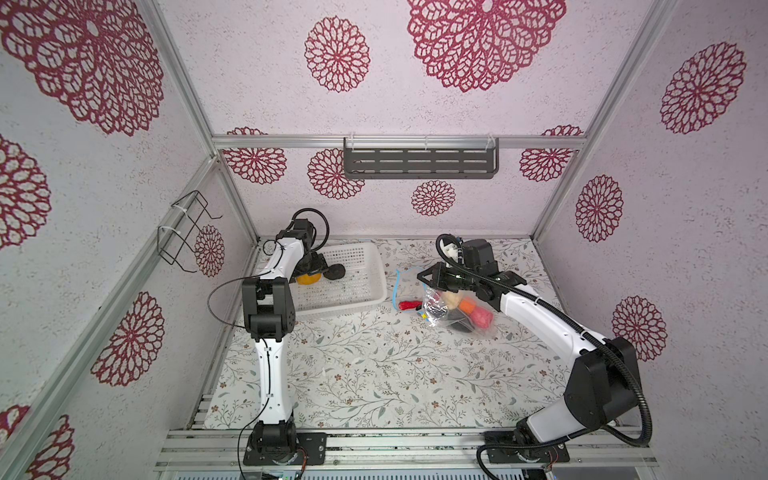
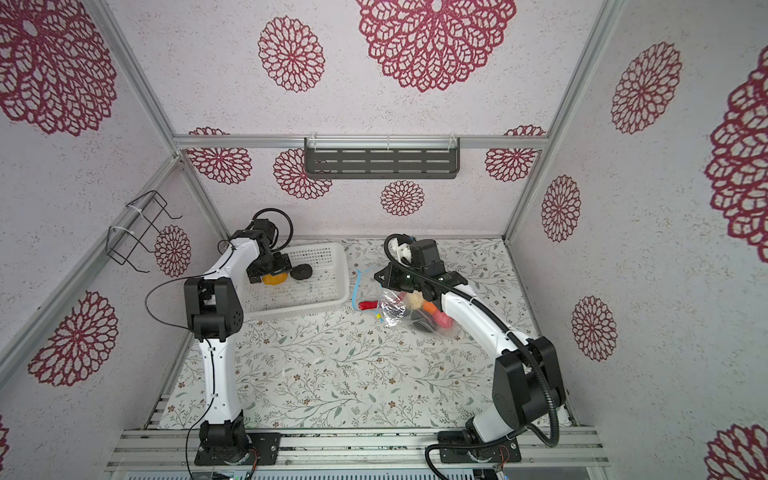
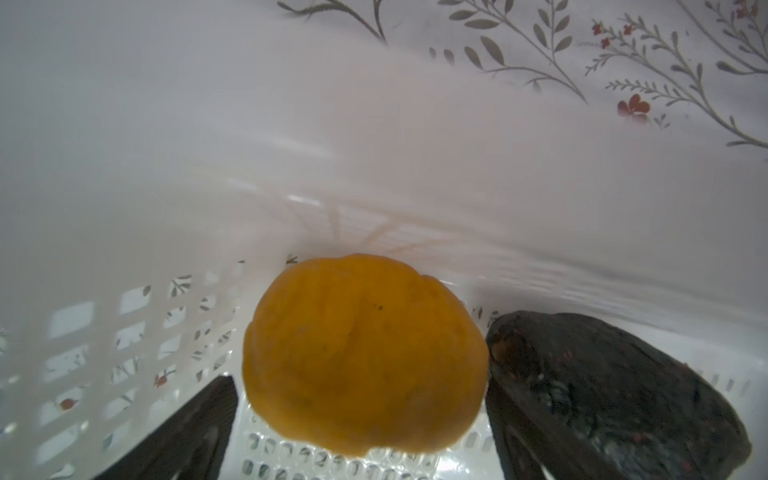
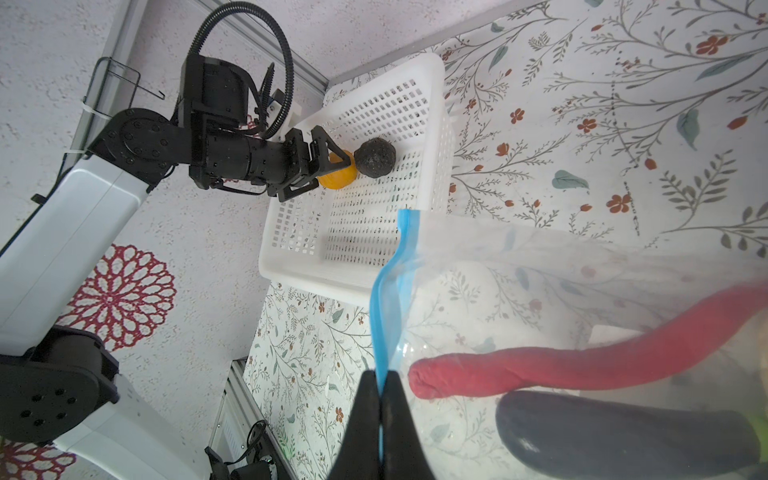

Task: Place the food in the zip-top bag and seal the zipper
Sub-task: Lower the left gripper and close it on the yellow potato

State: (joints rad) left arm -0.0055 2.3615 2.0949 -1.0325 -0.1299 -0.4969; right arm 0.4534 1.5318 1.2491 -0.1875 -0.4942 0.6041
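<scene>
The clear, crinkly zip-top bag [image 1: 436,309] lies on the floral tabletop [image 1: 374,374] just beside the white perforated plastic basket [image 1: 340,309], with a red toy chilli [image 4: 582,365] inside. The right gripper [image 4: 380,384] is pinched shut on its light blue zipper strip [image 4: 388,291]. The left gripper [image 4: 334,170] stands spread around the yellow-orange potato-shaped toy [image 3: 365,353] in the basket, beside a black lump [image 4: 375,158].

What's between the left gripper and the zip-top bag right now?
The black lump, then the side wall of the white basket, seen in a top view and the right wrist view.
</scene>
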